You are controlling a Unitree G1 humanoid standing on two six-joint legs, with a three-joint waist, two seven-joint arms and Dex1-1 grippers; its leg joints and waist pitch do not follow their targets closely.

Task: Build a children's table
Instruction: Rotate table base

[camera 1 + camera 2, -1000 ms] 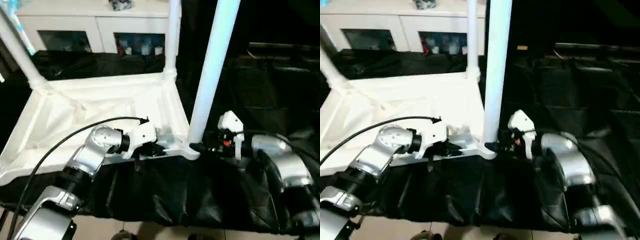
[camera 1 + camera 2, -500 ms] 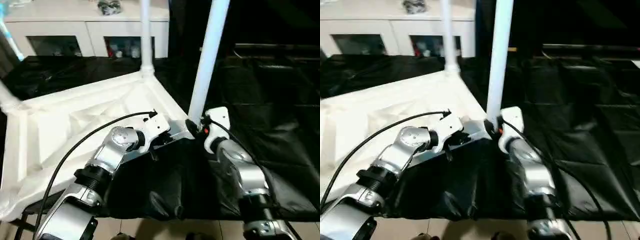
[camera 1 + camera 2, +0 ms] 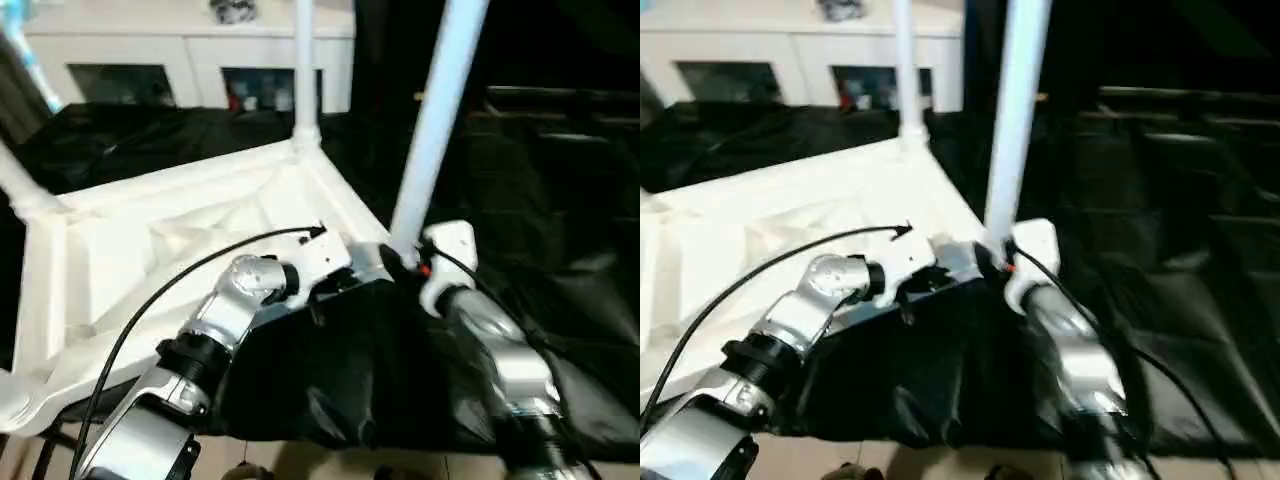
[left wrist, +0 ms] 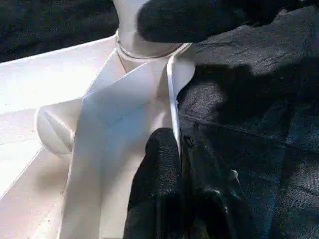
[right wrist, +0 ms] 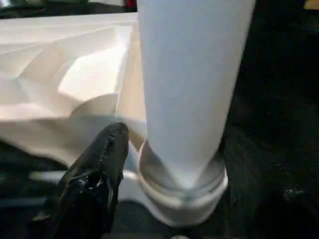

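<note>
At tabletop's [image 3: 150, 250] near corner, leg [image 3: 435, 120] upright, axis vertical.

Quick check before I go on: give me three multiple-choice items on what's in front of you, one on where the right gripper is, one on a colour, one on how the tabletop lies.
1. The right gripper is:
A. high up a leg
B. at the base of the near leg
C. well away from the table

2. The cloth under the work is:
A. white
B. red
C. black

3. The tabletop lies:
A. ribbed underside up
B. smooth top up
C. on its edge

Answers:
1. B, it sits by the corner socket holding that leg.
2. C, dark folds show beneath the white plastic.
3. A, ribs face up and the legs point upward.
</note>
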